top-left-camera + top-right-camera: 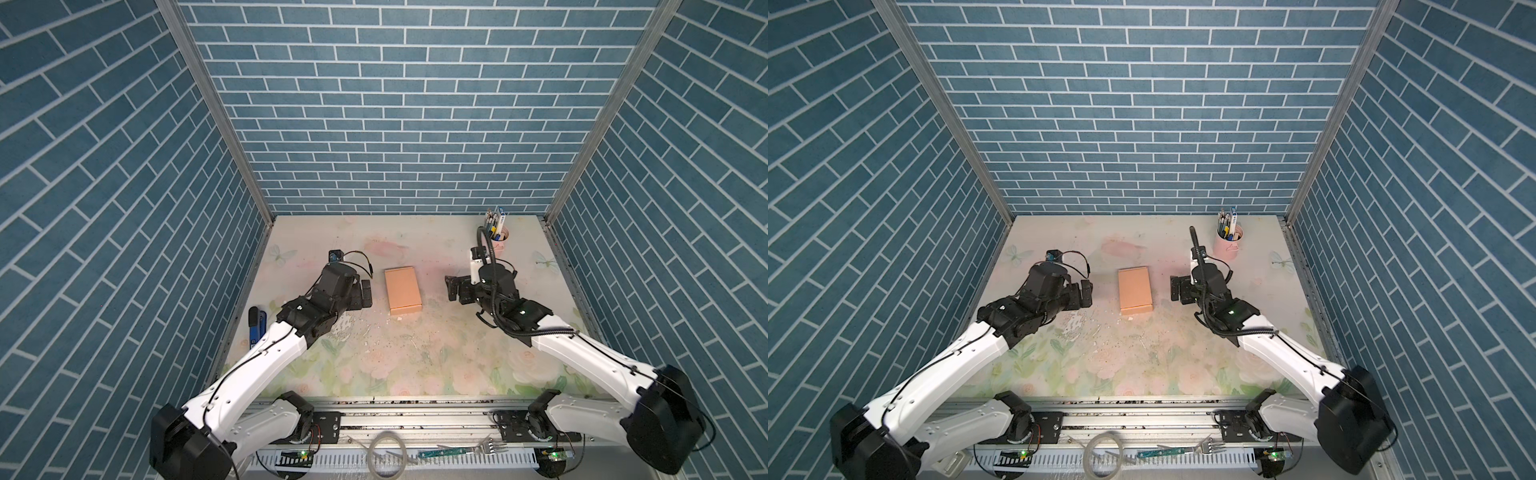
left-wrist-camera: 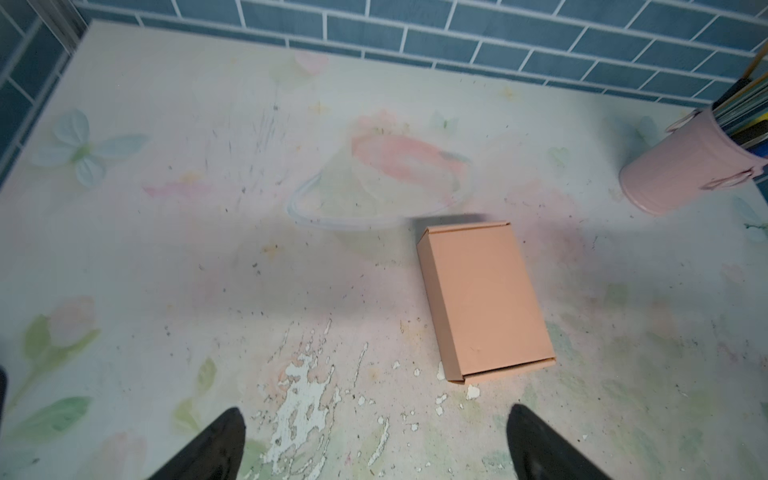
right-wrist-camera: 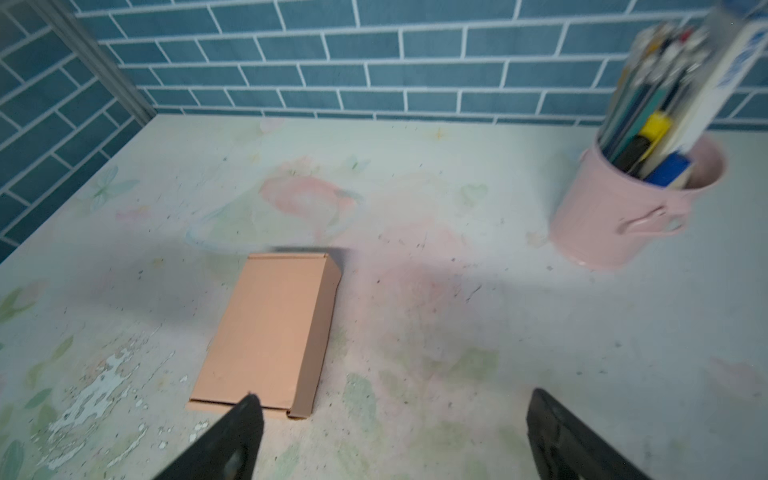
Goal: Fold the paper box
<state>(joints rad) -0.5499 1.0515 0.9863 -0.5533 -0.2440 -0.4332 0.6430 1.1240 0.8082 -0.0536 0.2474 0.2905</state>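
Nearest to me runs the metal rail [image 1: 415, 415] that carries both arm bases, and beyond it spreads the flower-printed counter [image 1: 436, 365], scuffed, with its print flaking off near the middle. From the two front corners the left arm [image 1: 266, 357] and right arm [image 1: 582, 353] reach in. The left gripper [image 1: 366, 294] and right gripper [image 1: 451, 289] face each other across the paper box [image 1: 402, 291]. Both sets of jaws stand wide apart with nothing between them, and neither touches the cardboard. That box lies flat around the middle of the counter, closed up, with a tucked flap edge showing along its near end. Toward the back right corner stands a pink cup [image 1: 1227, 245] stuffed with pens [image 3: 648, 104], markers and something flat and white, all too blurred in the right wrist view to sort out. In a top view the right arm's cable [image 1: 492, 257] crosses in front of the cup, and the left wrist view cuts it off at the edge. One blue-and-black tool [image 1: 255, 328] lies by the counter's left edge, too small to name. On the slotted strip in front of the rail sit a coil of clear tubing [image 1: 386, 455] and a fork [image 1: 492, 448].
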